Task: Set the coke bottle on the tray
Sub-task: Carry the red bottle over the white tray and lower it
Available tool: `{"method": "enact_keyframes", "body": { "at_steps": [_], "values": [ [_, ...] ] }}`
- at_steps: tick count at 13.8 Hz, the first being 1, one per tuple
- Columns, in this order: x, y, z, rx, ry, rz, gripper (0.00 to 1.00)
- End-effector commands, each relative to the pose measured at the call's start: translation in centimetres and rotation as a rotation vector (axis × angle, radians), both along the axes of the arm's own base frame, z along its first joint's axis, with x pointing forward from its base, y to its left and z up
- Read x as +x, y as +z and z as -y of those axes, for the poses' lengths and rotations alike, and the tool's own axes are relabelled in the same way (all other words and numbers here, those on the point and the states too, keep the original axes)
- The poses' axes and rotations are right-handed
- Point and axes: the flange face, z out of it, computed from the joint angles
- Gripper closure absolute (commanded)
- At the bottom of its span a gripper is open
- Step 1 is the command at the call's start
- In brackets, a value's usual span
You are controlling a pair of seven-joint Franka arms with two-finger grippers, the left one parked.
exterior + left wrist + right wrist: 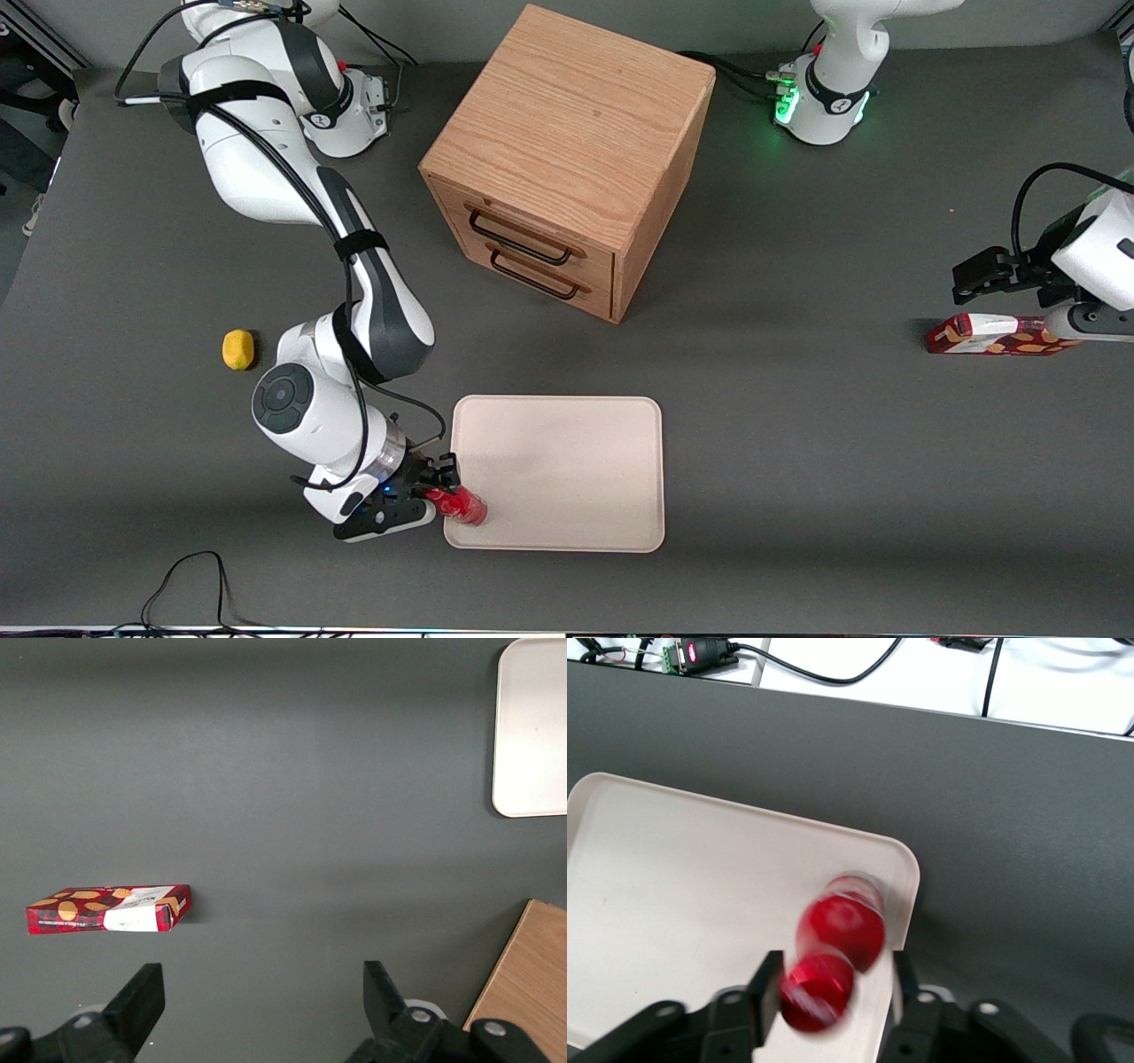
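In the lower middle of the front view, the pincer (pixel 440 498) is opening around the coke bottle (pixel 462 506), its fingers (pixel 764 992) on either side near the cap. The bottle sits over the tray (pixel 567 461) corner nearest the camera and the working arm's end. Its long axis runs roughly upright, somewhat tilted, cap toward the wrist camera. The bottle (pixel 833 961) looks blurred there, above the tray's rim (pixel 908 877).

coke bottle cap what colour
Red, like the coke bottle itself; right wrist view, between the gripper fingers.
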Motion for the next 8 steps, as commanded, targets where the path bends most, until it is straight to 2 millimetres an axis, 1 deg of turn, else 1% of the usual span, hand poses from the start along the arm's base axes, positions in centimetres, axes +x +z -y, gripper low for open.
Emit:
{"method": "enact_keyframes", "body": {
  "at_steps": [1,6,7,8],
  "values": [
    [-0.2,0.8,-0.1,0.005,-0.018,0.015,0.00],
    [-0.2,0.8,-0.3,0.004,-0.011,0.023,0.00],
    [-0.5,0.5,-0.3,0.001,-0.009,0.014,0.00],
    [-0.9,1.6,-0.1,0.000,-0.007,0.011,0.00]
  ]
}}
